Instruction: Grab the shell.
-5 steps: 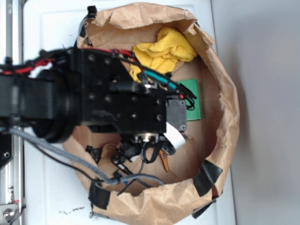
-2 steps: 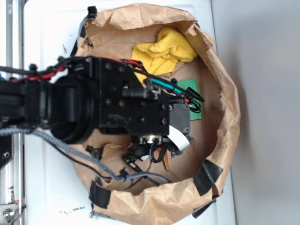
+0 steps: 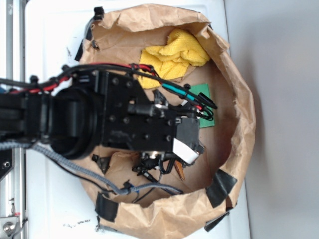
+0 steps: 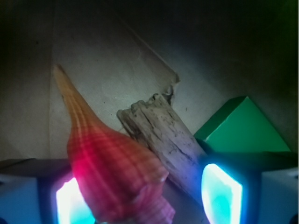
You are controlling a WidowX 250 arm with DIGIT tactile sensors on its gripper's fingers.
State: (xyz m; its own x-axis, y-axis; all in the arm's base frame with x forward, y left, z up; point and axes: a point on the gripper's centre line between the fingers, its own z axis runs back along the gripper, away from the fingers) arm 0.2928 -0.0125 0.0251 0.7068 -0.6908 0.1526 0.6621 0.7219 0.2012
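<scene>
Here the gripper (image 4: pixel 145 196) sits low inside the crumpled brown paper bag (image 3: pixel 239 99), its jaws spread wide, the two lit pads at 7 and 5 o'clock in the wrist view. The shell (image 4: pixel 110 163) lies between them, close by the left pad, wide ribbed end toward the camera and thin tail pointing to 11 o'clock. A rough wood piece (image 4: pixel 163 135) lies just beside the shell at its 3 o'clock, and a green block (image 4: pixel 240 126) lies beyond. A yellow cloth (image 3: pixel 174 55) rests at the bag's 12 o'clock.
</scene>
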